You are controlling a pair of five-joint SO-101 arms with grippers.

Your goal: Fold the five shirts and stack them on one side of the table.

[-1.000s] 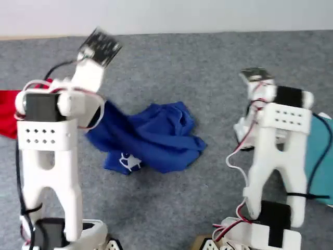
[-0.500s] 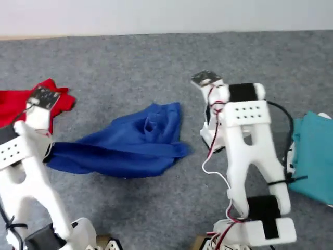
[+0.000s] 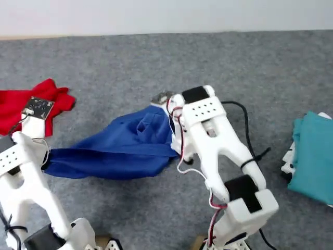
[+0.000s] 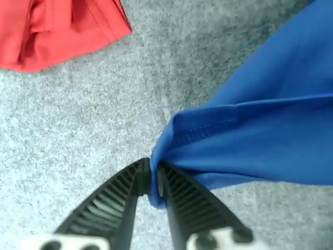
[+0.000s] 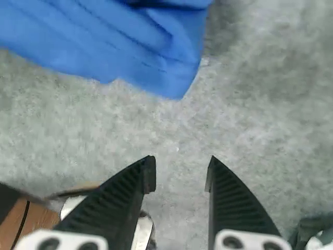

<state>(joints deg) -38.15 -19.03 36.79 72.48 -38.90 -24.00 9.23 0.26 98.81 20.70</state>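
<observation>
The grey worktop [image 3: 104,67] holds a red shirt [image 3: 15,107] on the left, a blue shirt [image 3: 125,148] in the middle and a teal shirt [image 3: 315,156] at the right edge.

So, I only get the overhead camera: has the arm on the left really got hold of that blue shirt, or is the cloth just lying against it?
Observer: It has hold. Its wrist view shows the left pincer shut on a bunched hem of the blue shirt.
Visitor: And the other arm's pincer? Its own arm hides it from me.
Observer: The right pincer is open and empty over the grey table. The shirt's edge lies just ahead of it, not touching.
</observation>
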